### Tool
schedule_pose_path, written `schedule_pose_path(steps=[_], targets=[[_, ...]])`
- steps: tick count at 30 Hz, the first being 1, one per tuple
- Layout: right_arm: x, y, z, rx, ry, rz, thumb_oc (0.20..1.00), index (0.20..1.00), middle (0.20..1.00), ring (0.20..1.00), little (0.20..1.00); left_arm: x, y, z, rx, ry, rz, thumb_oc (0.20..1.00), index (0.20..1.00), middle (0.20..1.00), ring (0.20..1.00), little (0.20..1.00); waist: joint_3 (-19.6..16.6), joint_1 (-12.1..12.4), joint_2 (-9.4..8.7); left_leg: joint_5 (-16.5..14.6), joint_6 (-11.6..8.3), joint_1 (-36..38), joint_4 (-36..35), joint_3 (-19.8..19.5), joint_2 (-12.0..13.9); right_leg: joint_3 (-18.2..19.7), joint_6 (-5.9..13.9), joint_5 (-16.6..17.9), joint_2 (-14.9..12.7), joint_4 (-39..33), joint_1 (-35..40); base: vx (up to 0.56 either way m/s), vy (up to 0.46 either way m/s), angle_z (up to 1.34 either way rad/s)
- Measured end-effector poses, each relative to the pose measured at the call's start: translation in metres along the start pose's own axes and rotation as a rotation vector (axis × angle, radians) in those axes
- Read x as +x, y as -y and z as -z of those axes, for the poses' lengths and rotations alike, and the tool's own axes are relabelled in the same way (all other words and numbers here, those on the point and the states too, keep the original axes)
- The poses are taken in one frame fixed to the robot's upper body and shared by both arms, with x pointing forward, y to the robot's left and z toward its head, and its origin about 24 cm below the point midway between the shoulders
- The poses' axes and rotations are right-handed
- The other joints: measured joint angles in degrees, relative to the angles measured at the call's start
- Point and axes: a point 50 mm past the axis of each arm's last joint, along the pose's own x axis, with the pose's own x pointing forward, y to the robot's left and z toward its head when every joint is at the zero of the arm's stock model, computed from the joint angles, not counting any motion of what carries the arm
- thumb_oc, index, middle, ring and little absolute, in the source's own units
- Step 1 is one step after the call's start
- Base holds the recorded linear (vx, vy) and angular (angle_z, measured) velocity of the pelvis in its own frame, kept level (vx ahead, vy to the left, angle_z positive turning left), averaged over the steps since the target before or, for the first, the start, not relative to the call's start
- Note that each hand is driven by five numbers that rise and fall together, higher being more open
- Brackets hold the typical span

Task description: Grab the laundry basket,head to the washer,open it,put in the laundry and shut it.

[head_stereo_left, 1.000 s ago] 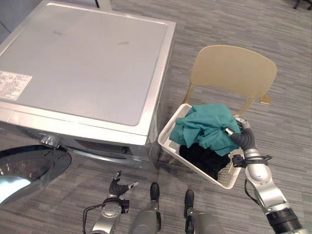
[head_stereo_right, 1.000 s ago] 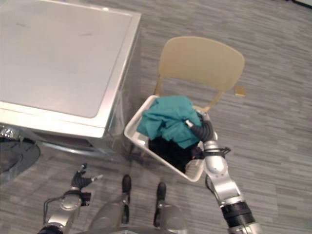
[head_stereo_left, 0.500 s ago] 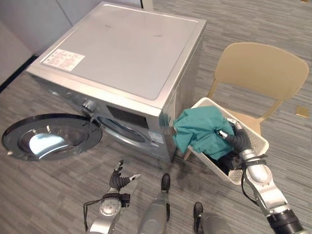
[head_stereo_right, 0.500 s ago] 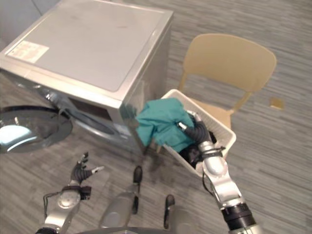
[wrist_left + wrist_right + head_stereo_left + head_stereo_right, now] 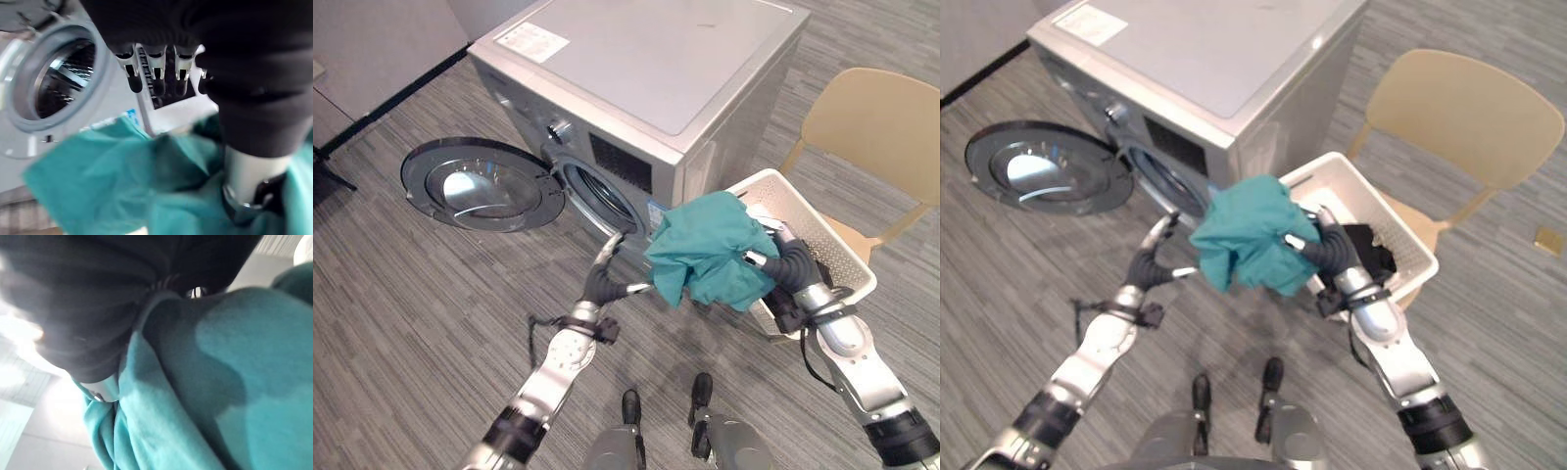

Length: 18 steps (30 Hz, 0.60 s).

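Since the earlier frame, the right robot hand has lifted the teal garment up out of the laundry basket and carried it toward the washer. The left robot hand has risen from low by the floor to a point just below the washer's drum opening. The camera has also shifted, so the washer door now shows in full.

Present state: the washer door stands swung wide open, away from the drum opening. The teal garment hangs bunched in the air, just in front of the washer's front corner and beside the basket rim. The right robot hand has its fingers curled into the cloth and clamped on it. The left robot hand is spread, fingers straight and holding nothing, its fingertips near the lower edge of the garment. The laundry basket rests on the tan chair beside the washer; a dark garment lies inside it.

Handling judgement: the garment appears light, soft and limp. It will sag, swing and trail loose folds, and it is not fragile. A hanging edge could catch on the rim of the drum opening. Take hold at the bunched middle, as the right robot hand does. The free lower fold is the likely place for the left robot hand to gather, so the bundle can go into the drum whole.
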Motion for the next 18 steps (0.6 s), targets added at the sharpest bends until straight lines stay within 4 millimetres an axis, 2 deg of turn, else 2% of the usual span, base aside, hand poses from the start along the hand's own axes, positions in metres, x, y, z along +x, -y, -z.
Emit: schedule_pose_path(steps=[1, 6, 9, 10, 11, 12, 13, 14, 15, 18], targets=[[0.003, -0.012, 0.0, 0.071, 0.01, -0.025, 0.2, 0.2, 0.2, 0.2, 0.2, 0.004, 0.002, -0.004, 0.009, 0.023, 0.021, 1.0, 1.0, 1.0, 1.0, 1.0, -0.6, 0.0, -1.65, 0.8, 0.73, 0.2, -0.7, 0.7, -1.2, 1.6, 1.98, 1.0, -1.0, -0.3, -0.4, 0.02, 0.101, 0.01], [0.025, -0.043, -0.008, 0.152, 0.056, -0.145, 0.2, 0.2, 0.2, 0.2, 0.2, 0.012, 0.003, -0.013, 0.091, 0.073, 0.076, 1.0, 1.0, 1.0, 1.0, 1.0, -2.8, -0.2, -1.63, 2.3, 2.31, 1.8, -2.7, 0.9, -4.0, 3.8, 3.49, 2.5, -3.2, -0.9, 0.3, 0.04, 0.08, 0.01], [0.034, -0.057, -0.004, 0.217, 0.042, -0.159, 0.2, 0.2, 0.2, 0.2, 0.2, 0.011, 0.005, -0.012, 0.091, 0.067, 0.077, 1.0, 1.0, 1.0, 1.0, 1.0, -4.4, 0.1, -1.44, 2.3, 2.22, 4.1, -3.8, 1.2, -4.2, 4.2, 3.97, 2.9, -3.3, -2.5, 2.7, 0.03, 0.046, -0.03], [0.034, -0.06, -0.002, 0.243, 0.034, -0.158, 0.2, 0.2, 0.2, 0.2, 0.2, 0.011, 0.009, -0.012, 0.08, 0.066, 0.078, 0.859, 0.859, 0.859, 0.859, 0.859, -5.2, 0.2, -1.44, 2.3, 2.16, 4.2, -3.9, 1.2, -4.3, 4.2, 3.94, 3.0, -3.3, -2.7, 2.8, 0.02, 0.042, 0.0], [0.035, -0.065, 0.003, 0.288, 0.011, -0.161, 0.2, 0.2, 0.2, 0.2, 0.2, 0.012, 0.011, -0.009, 0.076, 0.051, 0.071, 0.2, 0.2, 0.2, 0.2, 0.2, -5.7, 0.5, -1.41, 2.3, 2.21, 5.0, -4.1, 1.2, -4.3, 4.2, 4.19, 3.2, -3.1, -3.5, 3.8, 0.02, 0.035, -0.03], [0.034, -0.069, 0.007, 0.323, -0.01, -0.158, 0.247, 0.247, 0.247, 0.247, 0.247, 0.012, 0.012, -0.007, 0.07, 0.036, 0.066, 0.2, 0.2, 0.2, 0.2, 0.2, -6.2, 0.6, -1.37, 2.3, 2.19, 5.3, -4.1, 1.2, -4.3, 4.3, 4.23, 3.2, -3.0, -3.9, 4.2, 0.0, 0.0, 0.0], [0.034, -0.07, 0.011, 0.345, -0.029, -0.15, 0.335, 0.335, 0.335, 0.335, 0.335, 0.011, 0.012, -0.004, 0.069, 0.018, 0.059, 0.2, 0.2, 0.2, 0.2, 0.2, -6.6, 0.6, -1.34, 2.3, 2.13, 5.7, -4.1, 1.1, -4.3, 4.2, 4.28, 3.3, -2.9, -4.4, 4.8, 0.0, 0.0, 0.0], [0.033, -0.072, 0.013, 0.364, -0.044, -0.151, 0.871, 0.871, 0.871, 0.871, 0.871, 0.012, 0.014, -0.002, 0.062, 0.008, 0.052, 0.2, 0.2, 0.2, 0.2, 0.2, -6.6, 0.7, -1.33, 2.3, 2.12, 6.1, -4.1, 1.1, -4.2, 4.3, 4.24, 3.4, -2.8, -4.8, 5.4, 0.0, 0.0, 0.0], [0.032, -0.073, 0.016, 0.379, -0.06, -0.149, 1.0, 1.0, 1.0, 1.0, 1.0, 0.011, 0.013, 0.0, 0.067, -0.003, 0.048, 0.2, 0.2, 0.2, 0.2, 0.2, -6.6, 0.8, -1.34, 2.3, 2.11, 6.3, -4.1, 1.1, -4.1, 4.3, 4.2, 3.6, -2.6, -5.2, 5.8, 0.0, 0.0, 0.0], [0.023, -0.075, 0.024, 0.414, -0.107, -0.144, 1.0, 1.0, 1.0, 1.0, 1.0, 0.005, 0.013, 0.007, 0.06, -0.038, 0.035, 0.2, 0.2, 0.2, 0.2, 0.2, -6.6, 0.9, -1.32, 2.2, 2.05, 6.9, -4.1, 1.2, -3.8, 4.3, 3.87, 4.1, -2.1, -6.5, 7.0, 0.01, 0.002, -0.02]])
